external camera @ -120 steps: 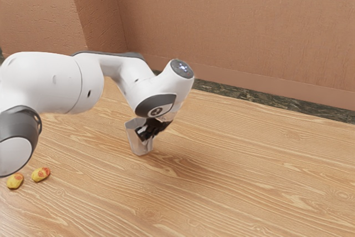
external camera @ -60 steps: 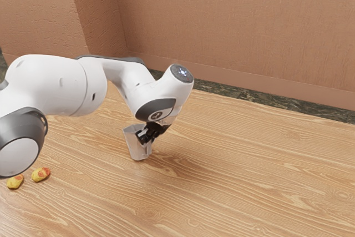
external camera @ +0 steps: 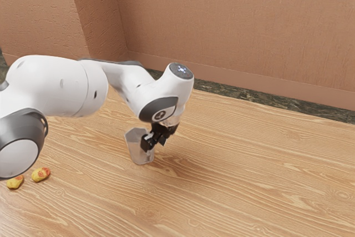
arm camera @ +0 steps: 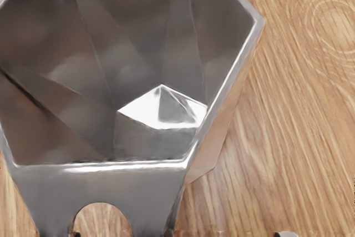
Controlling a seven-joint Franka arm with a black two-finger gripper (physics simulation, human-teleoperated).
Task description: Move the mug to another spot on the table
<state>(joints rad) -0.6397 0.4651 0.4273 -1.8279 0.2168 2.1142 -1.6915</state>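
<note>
Though my black gripper (external camera: 153,139) sits at the rim of the silver faceted metal mug (external camera: 137,148), I cannot tell whether it is clamped or let go. Mug stands on the wooden table (external camera: 249,165), right beneath me, flat handle tab (arm camera: 102,192) nearest. Mouth points up at me; long axis vertical. Judged stiff, light, slick on its facets. Best pinched across the rim wall or handle, not the tapered body.

Glossy white rounded arm (external camera: 55,87), dark grey joint bands (external camera: 158,108), grey wrist cap (external camera: 178,70) with pale light, small black jaws
</note>
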